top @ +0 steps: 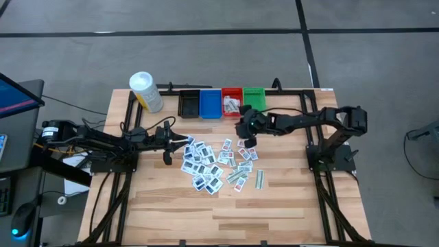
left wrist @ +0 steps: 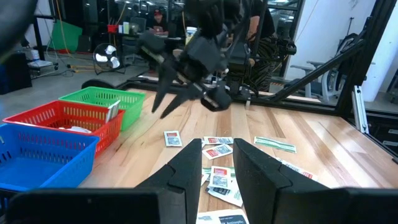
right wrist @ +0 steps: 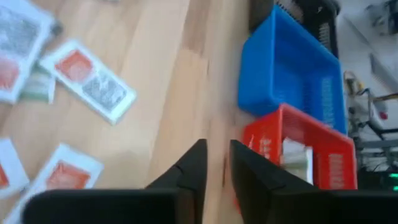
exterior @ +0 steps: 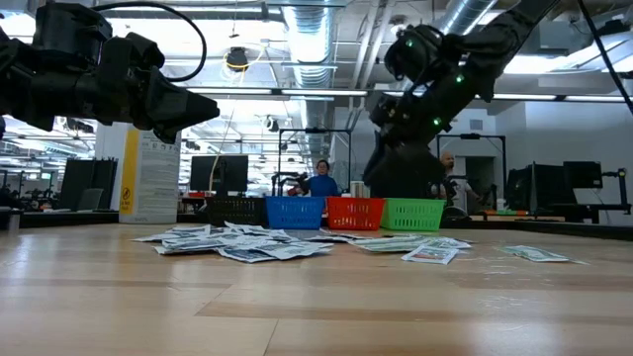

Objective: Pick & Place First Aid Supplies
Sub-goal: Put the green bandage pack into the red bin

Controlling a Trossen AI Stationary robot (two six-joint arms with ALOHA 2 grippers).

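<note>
The first aid supplies (top: pixel 212 163) are small flat packets that lie loose and partly overlapping on the wooden table's middle. They also show in the low view (exterior: pixel 247 244) and the left wrist view (left wrist: pixel 217 177). At least one white packet (right wrist: pixel 295 158) lies in the red bin (top: pixel 232 101). My right gripper (top: pixel 248 140) hovers above the table just in front of the red bin. Its fingers (right wrist: pixel 217 149) stand a narrow gap apart with nothing between them. My left gripper (top: pixel 167 152) rests level at the pile's left edge, open (left wrist: pixel 217 149) and empty.
Black (top: pixel 188 103), blue (top: pixel 210 103), red and green (top: pixel 254 97) bins stand in a row at the table's far edge. A white-capped yellow container (top: pixel 146 91) stands at the far left corner. Bare wood lies toward the near edge (top: pixel 219 213). People show in the room behind.
</note>
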